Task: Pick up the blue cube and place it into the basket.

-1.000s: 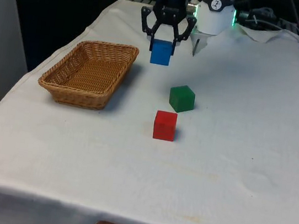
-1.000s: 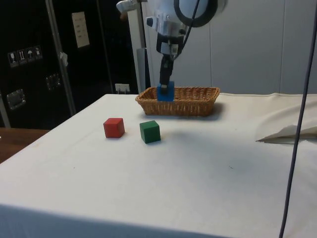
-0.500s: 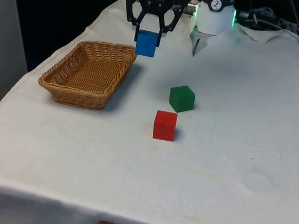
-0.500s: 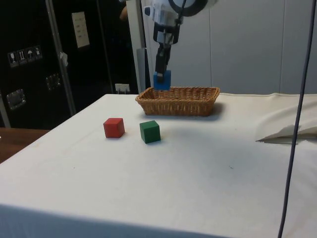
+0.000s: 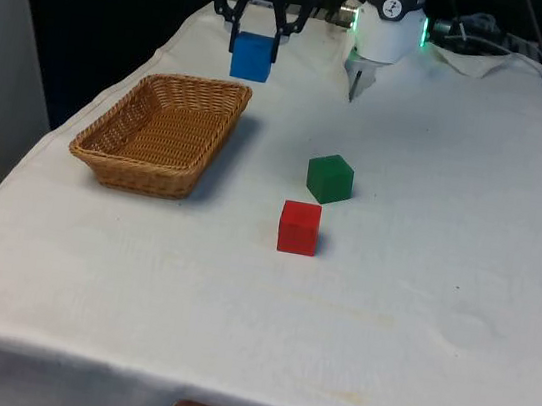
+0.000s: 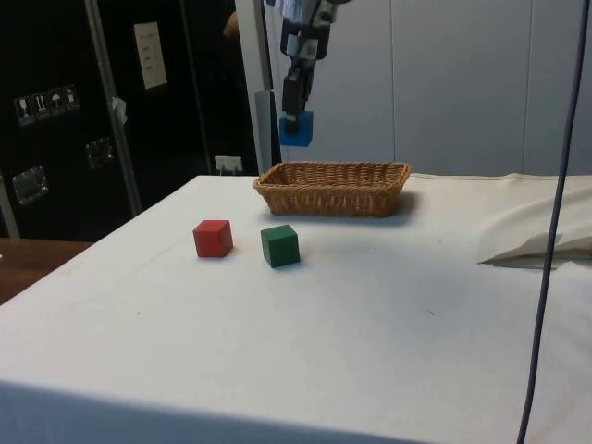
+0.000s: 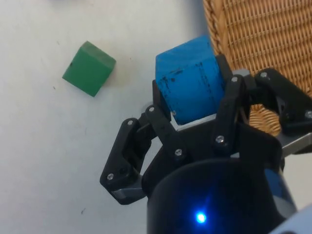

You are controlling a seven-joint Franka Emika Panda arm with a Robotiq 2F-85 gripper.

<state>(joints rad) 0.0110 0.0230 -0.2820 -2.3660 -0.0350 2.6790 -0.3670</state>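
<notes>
The tool point(image 5: 255, 37) is clamped on the blue cube point(image 5: 251, 57), holding it in the air above the counter point(image 5: 421, 285) near the wicker basket's point(image 5: 160, 132) far end.

White rounded arm base point(image 5: 390, 23) with a green-lit ring; black gripper point(image 7: 195, 105) of linked bars, silver screws at the joints.
</notes>
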